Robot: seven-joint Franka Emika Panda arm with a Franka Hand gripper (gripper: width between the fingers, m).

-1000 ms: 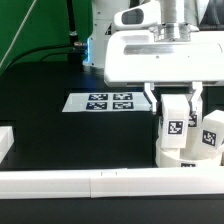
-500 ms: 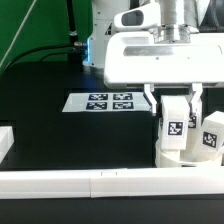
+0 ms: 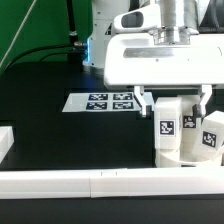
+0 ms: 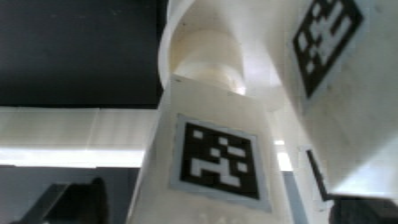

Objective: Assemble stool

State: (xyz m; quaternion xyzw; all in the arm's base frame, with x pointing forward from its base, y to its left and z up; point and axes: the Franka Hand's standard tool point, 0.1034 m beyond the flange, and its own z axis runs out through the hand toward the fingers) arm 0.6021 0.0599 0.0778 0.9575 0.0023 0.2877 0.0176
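The white seat drum [image 3: 178,152] stands at the exterior view's right, against the front rail. A tagged white leg [image 3: 171,118] stands upright on it, and a second tagged leg [image 3: 212,131] stands just to its right. My gripper [image 3: 174,99] is above the drum, its fingers [image 3: 143,98] spread on either side of the first leg's top without touching it. In the wrist view the leg [image 4: 222,150] fills the middle, and the dark fingertips [image 4: 75,204] stand apart from its sides. A third leg is at the exterior view's far right.
The marker board [image 3: 105,101] lies flat on the black table behind the drum. A long white rail block [image 3: 90,184] runs along the front edge. Another white block [image 3: 5,141] sits at the exterior view's left edge.
The fingers have spread apart and let go of the upright leg. The leg stays standing on the drum. The arm has not moved otherwise.
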